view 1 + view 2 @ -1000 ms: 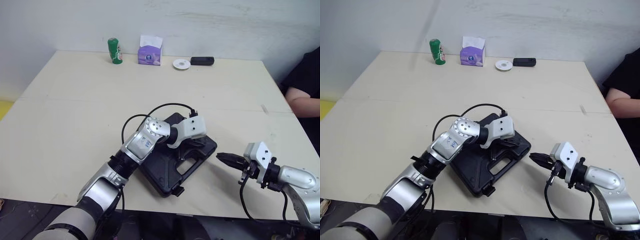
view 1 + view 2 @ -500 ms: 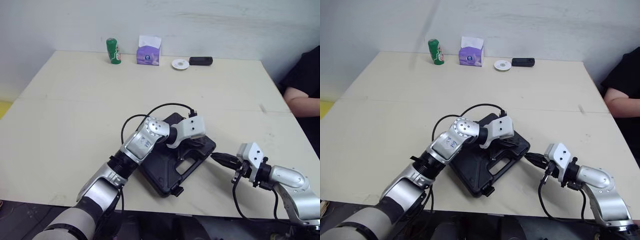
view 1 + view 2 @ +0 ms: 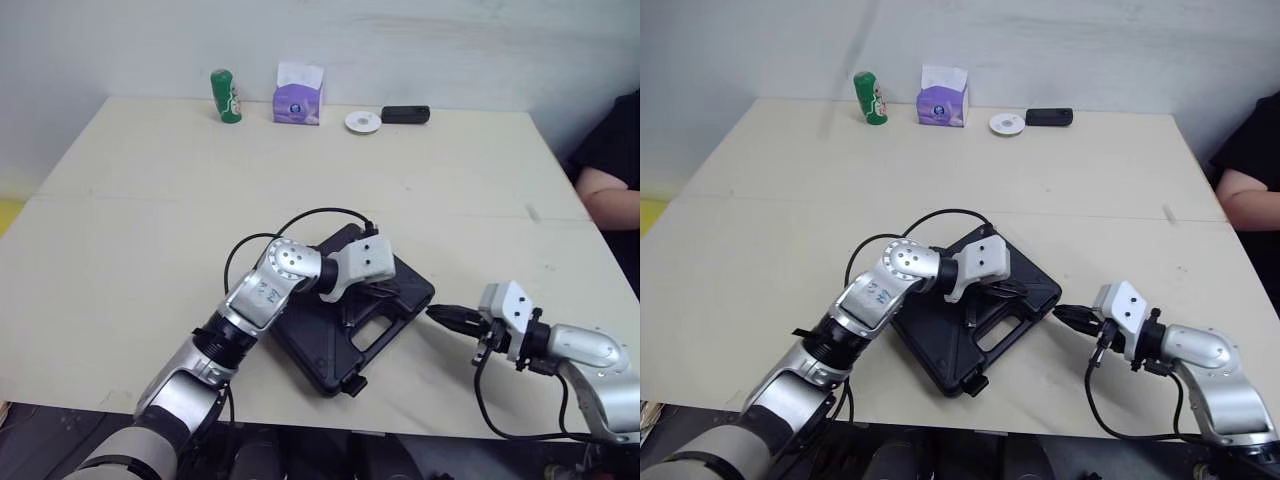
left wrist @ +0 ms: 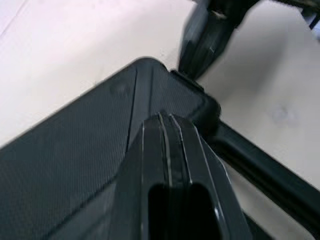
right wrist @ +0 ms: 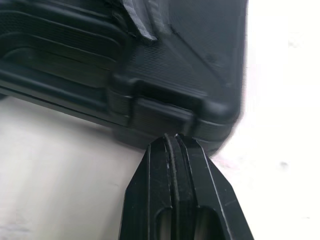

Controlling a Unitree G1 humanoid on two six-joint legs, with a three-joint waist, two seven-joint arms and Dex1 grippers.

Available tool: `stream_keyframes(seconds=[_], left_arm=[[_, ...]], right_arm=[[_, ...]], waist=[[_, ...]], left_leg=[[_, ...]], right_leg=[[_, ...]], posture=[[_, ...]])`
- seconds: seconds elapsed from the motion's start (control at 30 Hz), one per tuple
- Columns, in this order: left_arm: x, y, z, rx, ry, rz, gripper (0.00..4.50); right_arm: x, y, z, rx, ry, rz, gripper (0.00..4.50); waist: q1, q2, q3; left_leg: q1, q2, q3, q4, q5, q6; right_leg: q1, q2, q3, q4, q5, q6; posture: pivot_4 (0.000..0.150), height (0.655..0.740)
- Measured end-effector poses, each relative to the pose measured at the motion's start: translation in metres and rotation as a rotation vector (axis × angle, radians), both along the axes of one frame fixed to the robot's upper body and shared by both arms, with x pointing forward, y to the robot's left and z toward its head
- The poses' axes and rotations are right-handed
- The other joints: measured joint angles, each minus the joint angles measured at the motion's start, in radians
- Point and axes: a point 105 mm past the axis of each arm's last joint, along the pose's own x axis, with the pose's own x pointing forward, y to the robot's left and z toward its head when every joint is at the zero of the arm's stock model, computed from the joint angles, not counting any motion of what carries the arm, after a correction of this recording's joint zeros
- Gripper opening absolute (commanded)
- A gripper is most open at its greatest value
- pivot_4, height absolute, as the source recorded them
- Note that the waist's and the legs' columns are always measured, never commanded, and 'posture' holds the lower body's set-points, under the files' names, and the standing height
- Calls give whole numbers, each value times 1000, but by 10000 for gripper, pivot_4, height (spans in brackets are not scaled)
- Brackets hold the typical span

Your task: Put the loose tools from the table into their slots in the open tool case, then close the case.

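Note:
The black tool case lies closed near the table's front edge. My left gripper is shut and is moving over the lid near the handle; in the left wrist view its fingertips are over the textured lid. My right gripper is shut and points at the case's right corner, just off it. In the right wrist view its tip sits right before a latch on the case's side wall. No loose tools lie on the table.
A green can, a purple tissue box, a white disc and a small black device line the far edge. A person's arm rests at the right edge. A second latch juts from the case's front.
My right gripper has edged in toward the case's right corner. My left elbow has swung leftward while its gripper moved left over the lid. The camera has shifted slightly.

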Motion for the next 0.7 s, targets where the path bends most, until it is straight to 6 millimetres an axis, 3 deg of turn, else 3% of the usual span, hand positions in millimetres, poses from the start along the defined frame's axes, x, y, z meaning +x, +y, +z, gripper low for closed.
stream_keyframes(seconds=[0.13,0.2,0.3,0.4,0.7], left_arm=[[-20,18,34,-163,-24,-90,376],[-31,38,44,-171,-65,-111,376],[-39,61,38,-166,-47,-81,376],[-53,68,26,-161,-14,-86,376],[-83,60,4,-111,-30,-71,376]], right_arm=[[-7,-8,0,2,10,-16,0],[-16,-3,-2,32,14,5,0],[-29,3,-4,92,30,8,0],[-44,12,-11,86,58,59,0],[-66,39,-37,108,140,184,0]], waist=[[15,2,8],[18,4,10],[18,5,11],[18,3,14],[15,2,16]], left_leg=[[-15,0,0,6,6,-3],[-15,-1,0,6,6,-3],[-15,-2,0,9,5,-1],[-14,-2,-1,12,0,6],[-13,-1,-2,11,2,6]], right_leg=[[-14,2,0,4,0,2],[-15,2,0,5,-1,3],[-15,2,1,8,-1,4],[-11,1,1,7,2,7],[-7,0,0,0,9,3]], posture=[[1500,7400],[1500,7400],[1500,7400],[1500,7400],[1500,7400]])
